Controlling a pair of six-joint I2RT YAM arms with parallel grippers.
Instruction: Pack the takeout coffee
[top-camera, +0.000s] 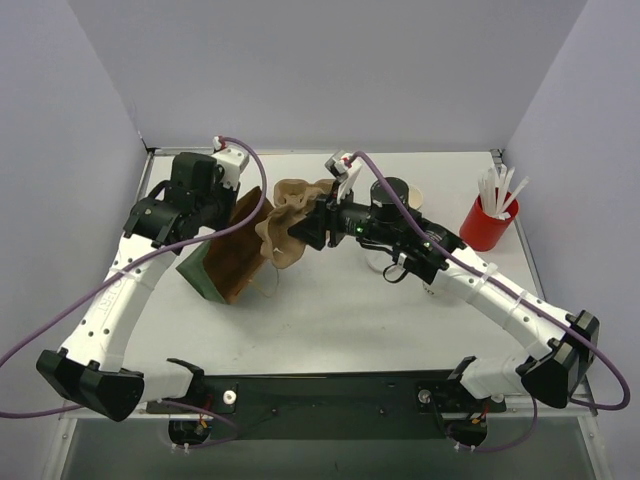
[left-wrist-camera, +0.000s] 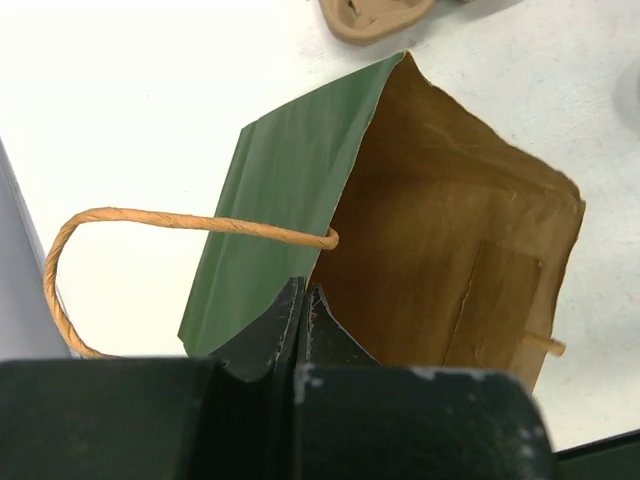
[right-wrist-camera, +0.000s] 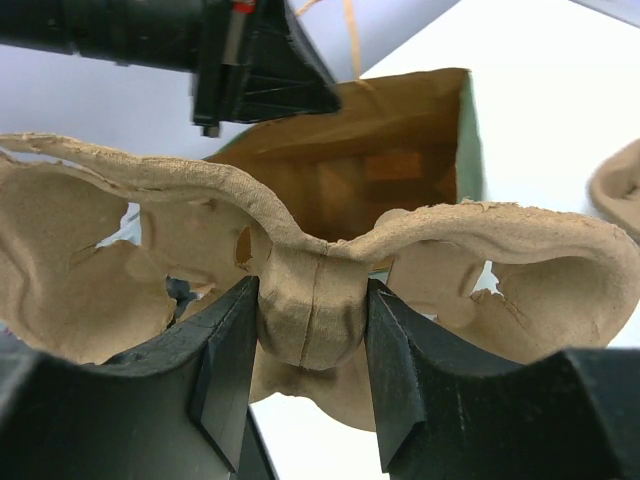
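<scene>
My right gripper (top-camera: 318, 222) (right-wrist-camera: 312, 318) is shut on the middle post of the brown pulp cup carrier (top-camera: 290, 225) (right-wrist-camera: 310, 300) and holds it in front of the open mouth of a paper bag (top-camera: 228, 265) (right-wrist-camera: 385, 160). The bag is green outside and brown inside. My left gripper (top-camera: 232, 213) (left-wrist-camera: 305, 300) is shut on the bag's green wall (left-wrist-camera: 290, 190) and holds the bag open, tilted toward the carrier. The white takeout cups are mostly hidden behind my right arm. Only a whitish round rim (top-camera: 416, 196) and a white bit (top-camera: 378, 262) show.
A red cup of white sticks (top-camera: 487, 222) stands at the right back. The bag's twine handle (left-wrist-camera: 110, 225) loops out to the right. The inside of the bag (left-wrist-camera: 450, 260) shows nothing in it. Grey walls close in both sides and the back.
</scene>
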